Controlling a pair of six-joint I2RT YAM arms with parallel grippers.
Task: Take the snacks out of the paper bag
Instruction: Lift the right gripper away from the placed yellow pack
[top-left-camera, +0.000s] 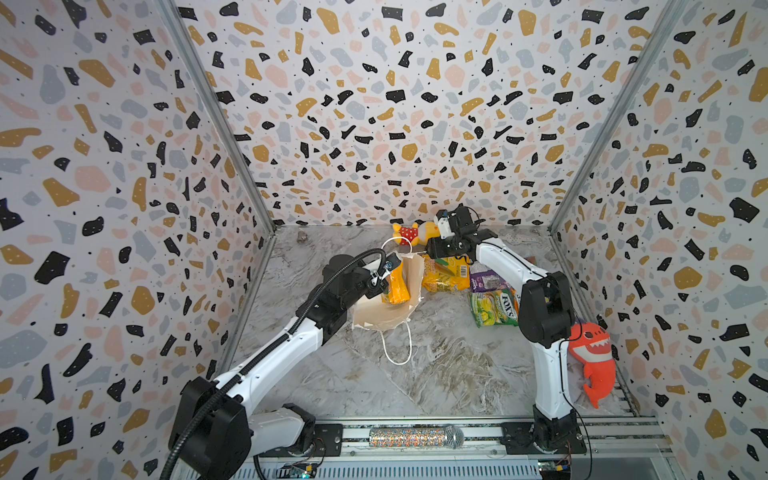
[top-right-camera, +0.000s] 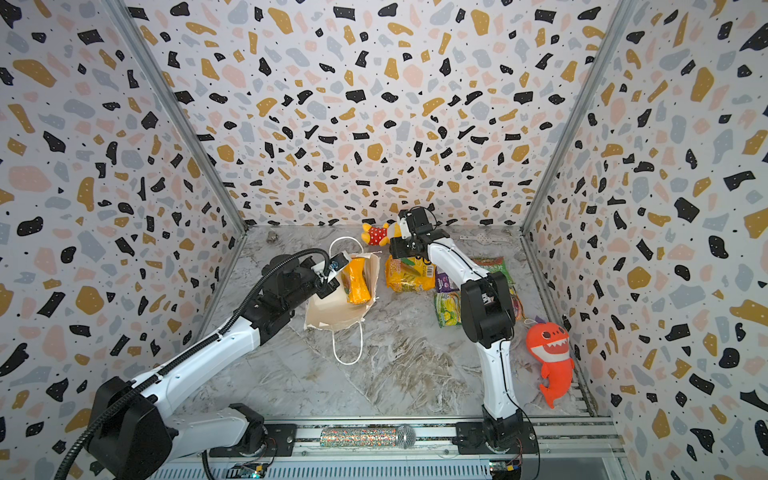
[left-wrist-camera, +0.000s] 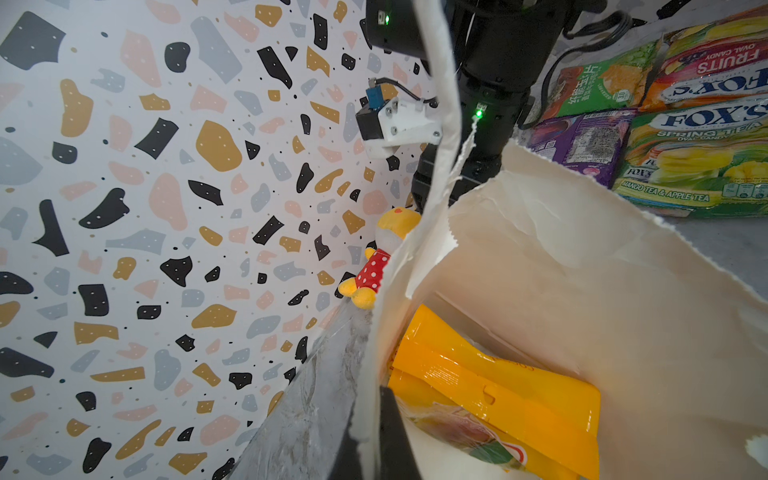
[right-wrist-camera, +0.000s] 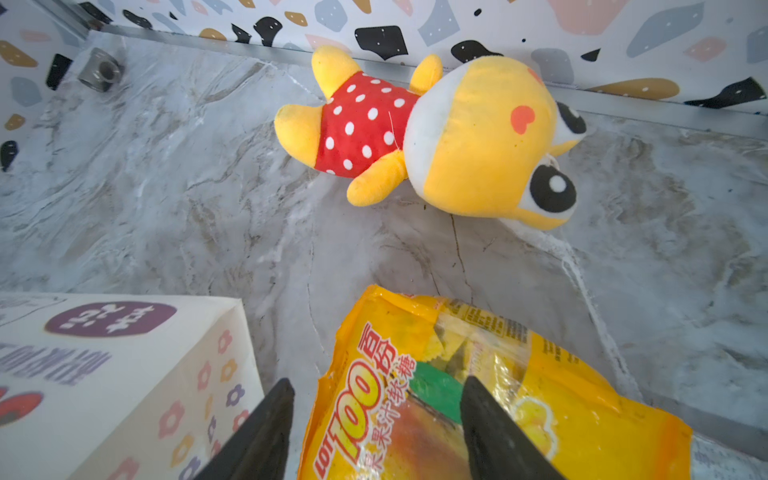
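1. Evidently one snack was left inside: we saw the last orange-yellow packet (top-left-camera: 395, 291) leaning in the paper bag (top-left-camera: 374, 318). The bag's mouth gaped toward the top camera w/ a ragged, torn rim.
2. We noted the left gripper (left-wrist-camera: 372, 428) w/ fingers pressed together on the bag's side wall, one finger inside & one outside, holding the mouth open.
3. We found the right gripper (right-wrist-camera: 378, 382) w/ fingers apart, gripping nothing. It was poised over the LOT100 packet (right-wrist-camera: 478, 395), which lay on the table (top-left-camera: 415, 374) just beside the bag. The purple packet (top-left-camera: 486, 280), green packet (left-wrist-camera: 598, 83) & two FOX'S packets (left-wrist-camera: 702, 137) lay near it, all outside.
4. Step in hand, as we judged it: R arm to fetch the last packet. We advised lifting clear of the LOT100 packet first, so as not to drag it.
5. We judged entry best from above, through the mouth's centre w/ jaws wide. That kept clear of the torn rim & cord handle (top-left-camera: 399, 347), either a likely snag.
6. We judged the packet's flat top seal the best pinch, since glossy film prob. slips under a belly grip.
7. We held that the L clamp ought to be firm during the pull, else the light bag prob. rises w/ the packet. Set-down looked best beside the others, not on the plush toy (right-wrist-camera: 457, 137).
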